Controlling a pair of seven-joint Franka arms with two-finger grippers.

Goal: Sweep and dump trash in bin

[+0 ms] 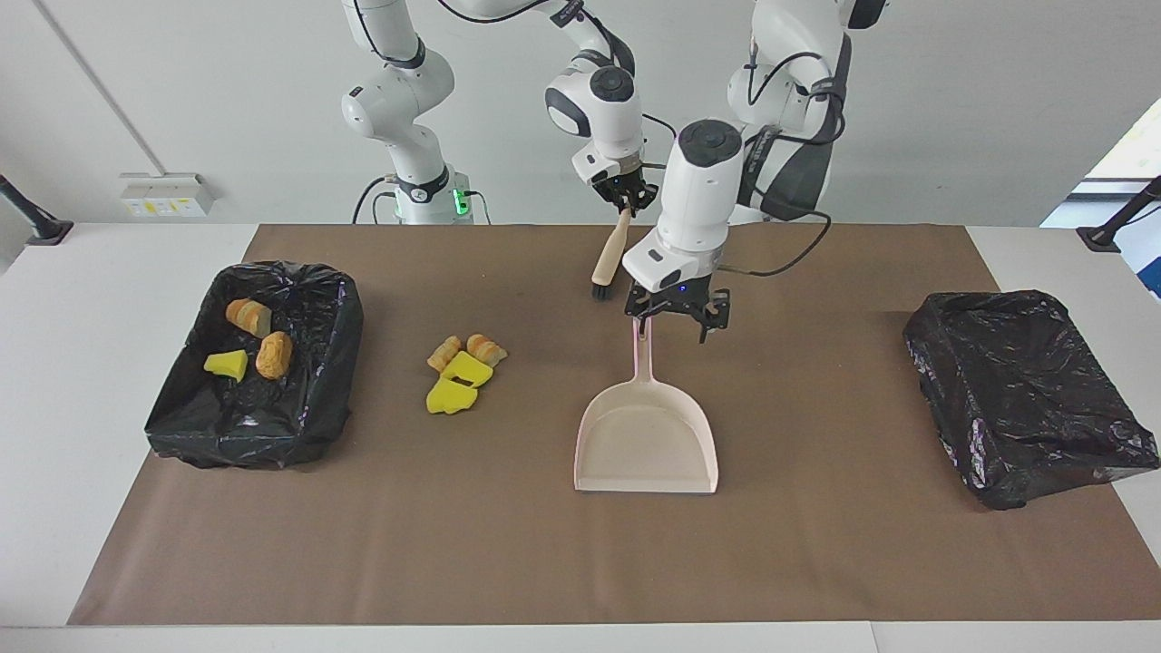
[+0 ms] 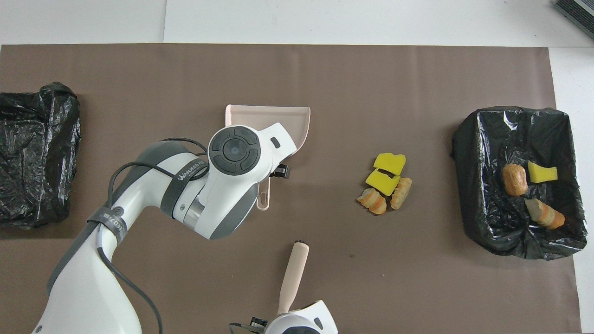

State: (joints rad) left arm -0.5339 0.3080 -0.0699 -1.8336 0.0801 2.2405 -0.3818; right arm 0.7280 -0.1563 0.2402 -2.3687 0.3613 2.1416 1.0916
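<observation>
Several pieces of trash point(image 1: 463, 374) point(image 2: 385, 183), yellow sponge bits and striped bread rolls, lie in a small pile on the brown mat. Toward the right arm's end stands a black-lined bin point(image 1: 317, 399) point(image 2: 468, 153) holding three more pieces. The pink dustpan point(image 1: 646, 444) point(image 2: 287, 118) lies flat mid-table, handle toward the robots. My left gripper point(image 1: 671, 328) hangs open low over the handle's end. My right gripper point(image 1: 626, 193) is shut on the handle of the brush point(image 1: 609, 254) point(image 2: 293, 273), which slants down with its bristles near the mat.
A second black-lined bin point(image 1: 1025, 390) point(image 2: 32, 153) sits at the left arm's end of the table. The brown mat point(image 1: 816, 544) covers most of the white tabletop. The left arm's wrist hides part of the dustpan in the overhead view.
</observation>
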